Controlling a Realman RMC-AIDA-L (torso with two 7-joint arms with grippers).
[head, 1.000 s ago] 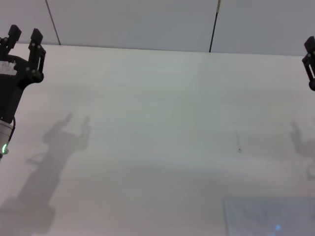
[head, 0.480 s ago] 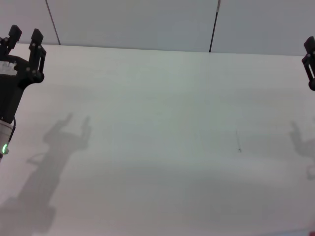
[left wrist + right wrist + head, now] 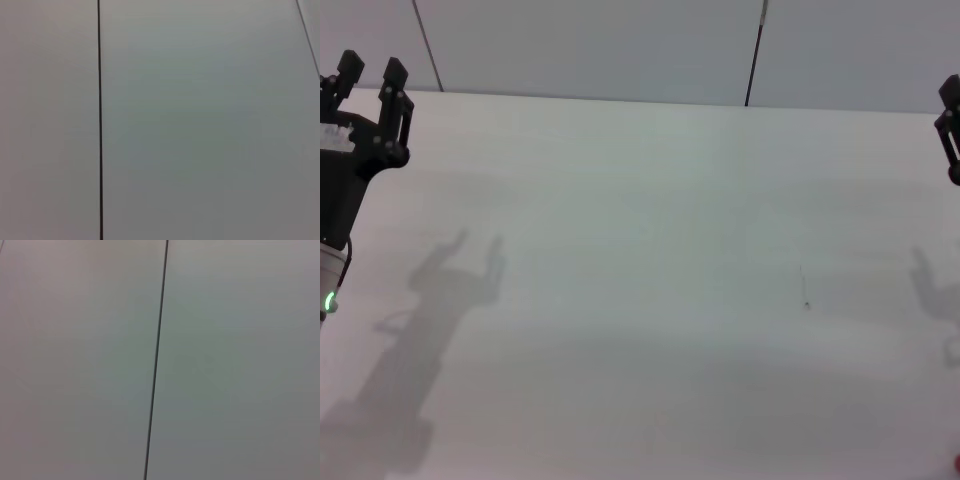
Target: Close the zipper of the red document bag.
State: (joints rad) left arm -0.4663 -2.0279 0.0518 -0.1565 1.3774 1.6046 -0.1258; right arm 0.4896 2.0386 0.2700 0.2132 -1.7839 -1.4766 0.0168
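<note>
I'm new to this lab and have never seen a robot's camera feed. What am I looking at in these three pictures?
The wide picture comes from a camera on the robot's head, looking down at a pale table. The black claw at the left edge is the left gripper, raised with its fingers apart and holding nothing. Only a sliver of the right gripper shows at the right edge. The other two pictures come from cameras on the wrists; both show only a plain wall panel with a dark seam. A tiny red speck sits at the bottom right corner of the head view; I cannot tell what it is.
</note>
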